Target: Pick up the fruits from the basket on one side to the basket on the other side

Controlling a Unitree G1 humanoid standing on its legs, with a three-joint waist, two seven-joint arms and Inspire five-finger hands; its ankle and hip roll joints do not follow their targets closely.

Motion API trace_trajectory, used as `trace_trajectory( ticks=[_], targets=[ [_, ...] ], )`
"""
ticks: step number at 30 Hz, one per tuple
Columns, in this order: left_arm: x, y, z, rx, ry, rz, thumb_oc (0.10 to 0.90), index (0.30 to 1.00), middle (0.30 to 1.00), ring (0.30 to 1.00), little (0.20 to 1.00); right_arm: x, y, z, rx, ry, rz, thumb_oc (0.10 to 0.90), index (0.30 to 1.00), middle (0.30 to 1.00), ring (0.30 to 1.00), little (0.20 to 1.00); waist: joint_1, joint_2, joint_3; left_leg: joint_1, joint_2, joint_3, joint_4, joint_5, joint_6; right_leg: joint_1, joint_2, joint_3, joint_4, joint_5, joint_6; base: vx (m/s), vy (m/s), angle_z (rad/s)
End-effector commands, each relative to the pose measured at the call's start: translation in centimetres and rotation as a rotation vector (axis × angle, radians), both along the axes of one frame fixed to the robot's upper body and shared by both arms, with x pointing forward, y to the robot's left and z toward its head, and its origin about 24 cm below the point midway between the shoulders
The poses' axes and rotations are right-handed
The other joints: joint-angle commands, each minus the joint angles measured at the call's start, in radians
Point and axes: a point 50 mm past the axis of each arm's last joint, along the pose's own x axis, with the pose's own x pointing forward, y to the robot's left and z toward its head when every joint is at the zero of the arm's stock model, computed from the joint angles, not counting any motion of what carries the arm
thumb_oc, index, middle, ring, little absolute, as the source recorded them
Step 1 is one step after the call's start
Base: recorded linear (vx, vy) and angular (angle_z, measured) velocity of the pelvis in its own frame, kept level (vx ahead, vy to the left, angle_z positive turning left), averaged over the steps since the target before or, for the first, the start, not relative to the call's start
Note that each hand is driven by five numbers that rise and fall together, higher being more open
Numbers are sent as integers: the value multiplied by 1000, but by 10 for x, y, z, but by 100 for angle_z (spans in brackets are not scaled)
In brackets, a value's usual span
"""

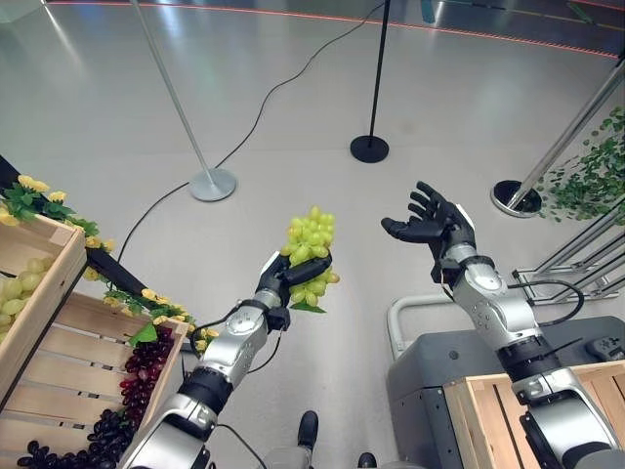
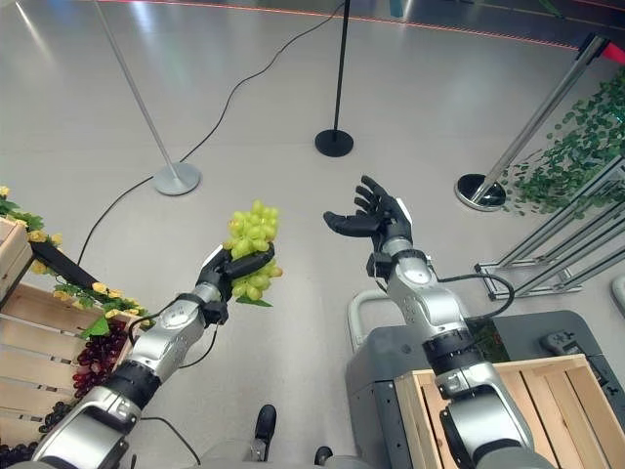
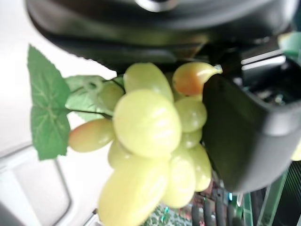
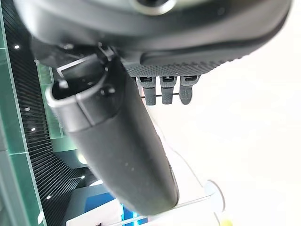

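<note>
- Lower left: wooden crate (image 1: 59, 352) of dark purple grapes (image 1: 137, 376) cut by frame edge.
- Left edge: upper crate's green grapes (image 1: 18, 288) partly cropped.
- Lower right: empty wooden crate (image 1: 488, 401) half hidden behind the right arm.

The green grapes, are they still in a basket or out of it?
Out. The left hand is curled round the green grapes and holds them up over the floor, between the two crates.

green grape bunch (image 1: 311, 252) — held aloft, upright

grapes (image 1: 311, 256) between crates, left crate (image 1: 93, 376), right crate (image 1: 508, 405)
</note>
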Motion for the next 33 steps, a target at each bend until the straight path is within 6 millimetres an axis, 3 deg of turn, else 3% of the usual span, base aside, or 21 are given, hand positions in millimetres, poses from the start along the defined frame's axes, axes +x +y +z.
trace_trajectory(
  ticks=[1, 7, 14, 17, 20, 23, 25, 28, 33],
  targets=[
    [7, -10, 32, -130, -232, 1, 400, 300, 300, 300, 300, -11, -3, 12, 78, -185, 11, 800, 900, 900, 900, 900, 45, -6, -173, 113, 56, 74, 9, -145, -50, -89, -70, -35, 0, 121, 28, 28, -79, 1],
    [0, -1, 35, -116, -262, 29, 400, 300, 300, 300, 300, -22, 8, -13, 100, -114, 56, 800, 900, 900, 900, 900, 68, -9, -155, 109, 65, 60, 9, -136, -53, -85, -62, -58, 0, 115, 20, 6, -97, 3],
    [-6, 15, 73, -77, -420, 39, 400, 300, 300, 300, 300, -27, 21, -25, 99, -83, 88, 800, 900, 900, 900, 900, 124, -2, -125, 80, 65, 18, 10, -101, -66, -85, -43, -92, 0, 107, 4, -42, -66, 18],
    [-1, 2, 86, -69, -464, -56, 400, 300, 300, 300, 300, -29, 13, -26, 85, -83, 13, 800, 900, 900, 900, 900, 107, -7, -81, 40, 57, 169, 172, -142, -86, -64, -69, -184, 26, 108, -5, -114, 96, 56],
    [6, -8, 99, -61, -512, -133, 400, 300, 300, 300, 300, -32, 3, -28, 61, -96, -33, 800, 900, 900, 900, 900, 89, 4, -52, 2, 64, 233, 175, -134, -85, -75, -86, -237, 96, 87, -5, -115, 212, 113],
    [1, -3, 105, -18, -516, -137, 400, 300, 300, 300, 300, -52, -5, -51, 93, -32, -40, 800, 900, 900, 900, 900, 82, 45, -53, 54, 52, 188, 83, -105, -42, -123, -117, -244, 275, 41, 35, -22, 238, 126],
    [-9, 13, 106, -4, -523, -140, 400, 300, 300, 300, 300, -68, -7, -57, 106, -21, -50, 800, 900, 900, 900, 900, 59, 54, -45, 84, 45, 177, 42, -90, -22, -205, -150, -189, 424, 114, 87, -14, 92, 60],
    [-10, 19, 111, -5, -531, -165, 400, 300, 300, 300, 300, -74, -10, -65, 119, -11, -62, 800, 900, 900, 900, 900, 26, 58, -45, 99, 44, 129, 19, -87, -24, -212, -136, -97, 310, 122, 83, 6, -79, 72],
    [-3, 14, 128, 30, -595, -154, 400, 300, 300, 300, 300, -69, -7, -75, 159, 38, -64, 800, 900, 900, 900, 900, 28, 41, -63, 99, 50, 126, 9, -112, -38, -142, -111, -82, 71, 152, 64, -13, -167, 61]
  ],
)
